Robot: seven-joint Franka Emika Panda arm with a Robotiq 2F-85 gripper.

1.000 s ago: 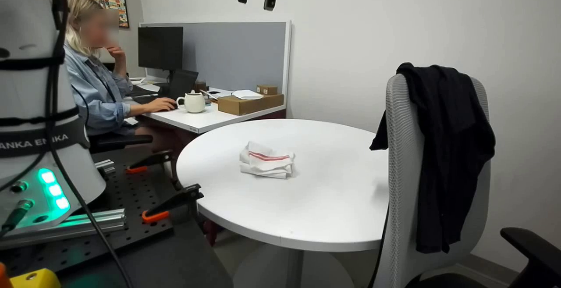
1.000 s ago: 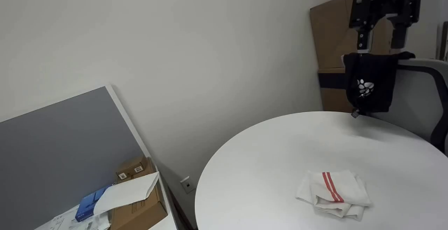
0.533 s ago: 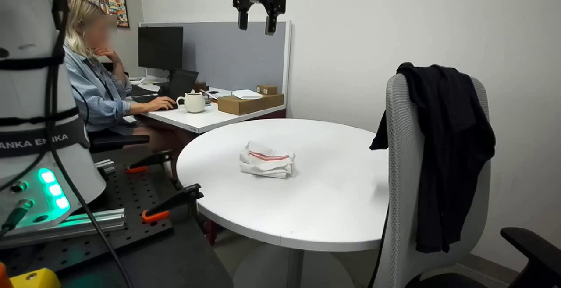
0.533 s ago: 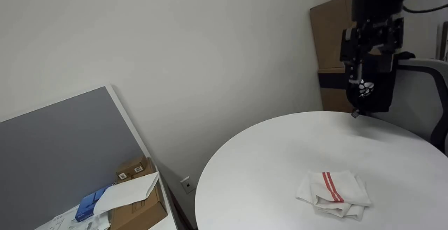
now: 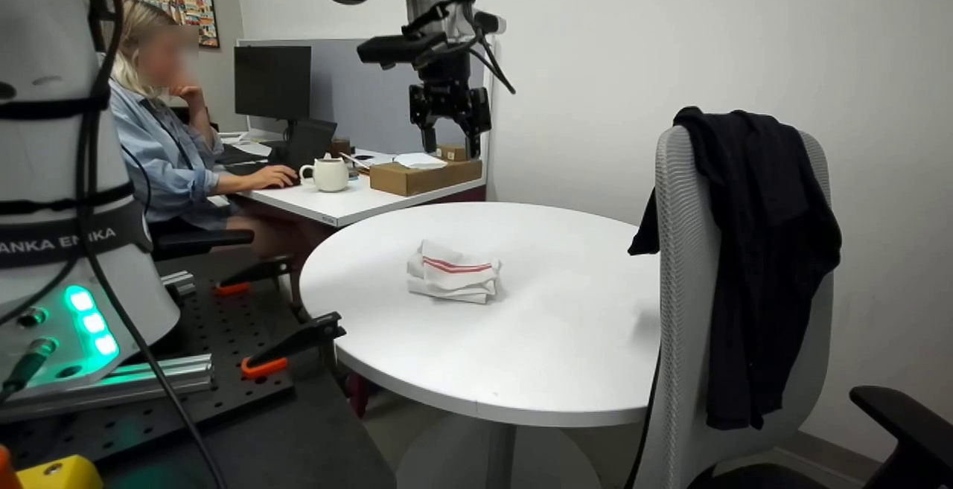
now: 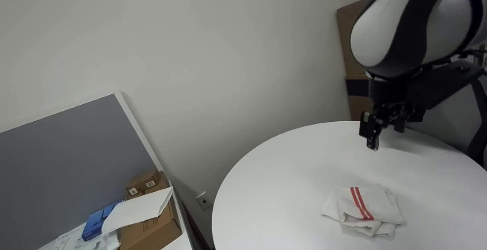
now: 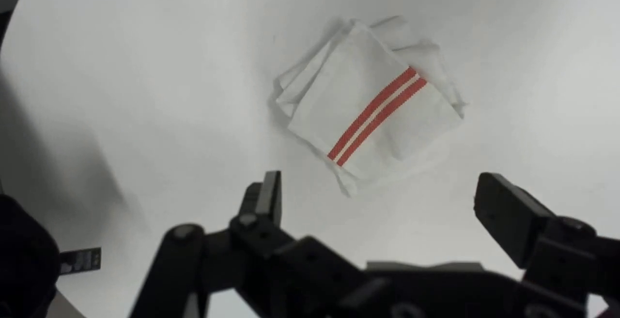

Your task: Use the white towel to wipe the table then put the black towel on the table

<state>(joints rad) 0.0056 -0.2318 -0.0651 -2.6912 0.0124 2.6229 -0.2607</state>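
"White towel [image 7: 370, 102] first: where was it, and how far along was the job?"

"It lay folded on the round table [image 5: 536, 347], off the middle toward ten o'clock in an exterior view. Nothing showed that wiping had begun; I judged the task to be at its start, with the reach for the cloth in hand."

"And the pincer [image 7: 380, 180]?"

"Its two fingers [image 7: 269, 197] stood wide apart, and nothing was between them. In the wrist view the cloth sat at twelve o'clock from that gap; in both exterior views the fingertips hung above the table, apart from the cloth."

"So what was left?"

"All of it, by my reckoning: the grip, the wipe, then the black towel [image 5: 767, 266], which hung over the chair [image 5: 681, 288] at three o'clock from the table in an exterior view."

"What were things made of?"

"The white one looked like woven cotton: matt, folded in uneven layers to a rough square, with two red stripes side by side. The table was smooth and white, with a curved edge. The black one drooped in long, soft folds; whether it was a towel or a garment I couldn't tell. Grey mesh made up the chair's back."
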